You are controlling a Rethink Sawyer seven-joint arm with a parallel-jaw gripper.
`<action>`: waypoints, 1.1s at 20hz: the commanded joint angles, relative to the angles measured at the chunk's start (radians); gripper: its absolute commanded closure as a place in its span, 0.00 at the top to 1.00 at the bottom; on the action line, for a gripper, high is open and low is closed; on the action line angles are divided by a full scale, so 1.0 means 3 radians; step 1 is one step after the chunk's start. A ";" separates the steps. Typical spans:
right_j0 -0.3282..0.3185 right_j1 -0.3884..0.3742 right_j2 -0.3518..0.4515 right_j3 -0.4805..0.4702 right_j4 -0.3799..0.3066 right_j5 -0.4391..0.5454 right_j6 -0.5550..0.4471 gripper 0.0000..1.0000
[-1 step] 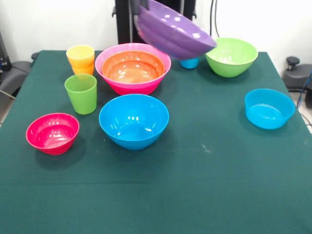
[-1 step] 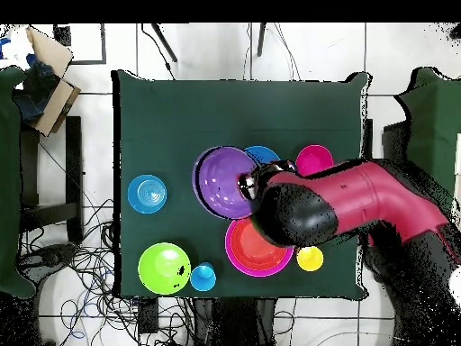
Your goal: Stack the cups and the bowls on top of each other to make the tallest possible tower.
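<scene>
1. Held aloft and tilted above the dark green tablecloth (image 1: pixel 204 195): a large glossy purple plastic bowl (image 1: pixel 174 30), its rim clamped in the gripper (image 2: pixel 249 186) of the red and black arm (image 2: pixel 360 203) (grip seen in both views, at the bowl's edge).
2. Just beside and below the purple bowl in the front view: a large pink plastic bowl (image 1: pixel 109 73) with a large orange bowl (image 1: pixel 132 67) nested inside, forming the start of the tower.
3. Left of the pink bowl: a yellow tumbler (image 1: pixel 81 55) sitting in an orange tumbler (image 1: pixel 84 69), only the lower one's bottom part showing.
4. In front of that pair: a green plastic tumbler (image 1: pixel 81 93), upright, standing alone.
5. Near the table's front left: a small red-pink bowl (image 1: pixel 52 132), upright and apart from the rest.
6. In the middle: a large blue bowl (image 1: pixel 133 120), upright, near the pink bowl, not touching.
7. On the right: a smaller light blue bowl (image 1: pixel 269 108), well apart from everything.
8. At the back right: a large light green bowl (image 1: pixel 231 56), with a small blue tumbler (image 1: pixel 189 63) just beside it, partly hidden behind the purple bowl.
</scene>
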 commanded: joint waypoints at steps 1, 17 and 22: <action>-0.0421 0.0073 0.0142 0.0522 -0.0320 -0.0105 -0.1058 0.00; -0.1114 -0.0357 0.0918 0.1253 -0.0277 -0.0389 -0.0601 0.00; -0.1102 -0.0392 0.0966 0.1320 -0.0288 -0.0434 -0.0512 0.00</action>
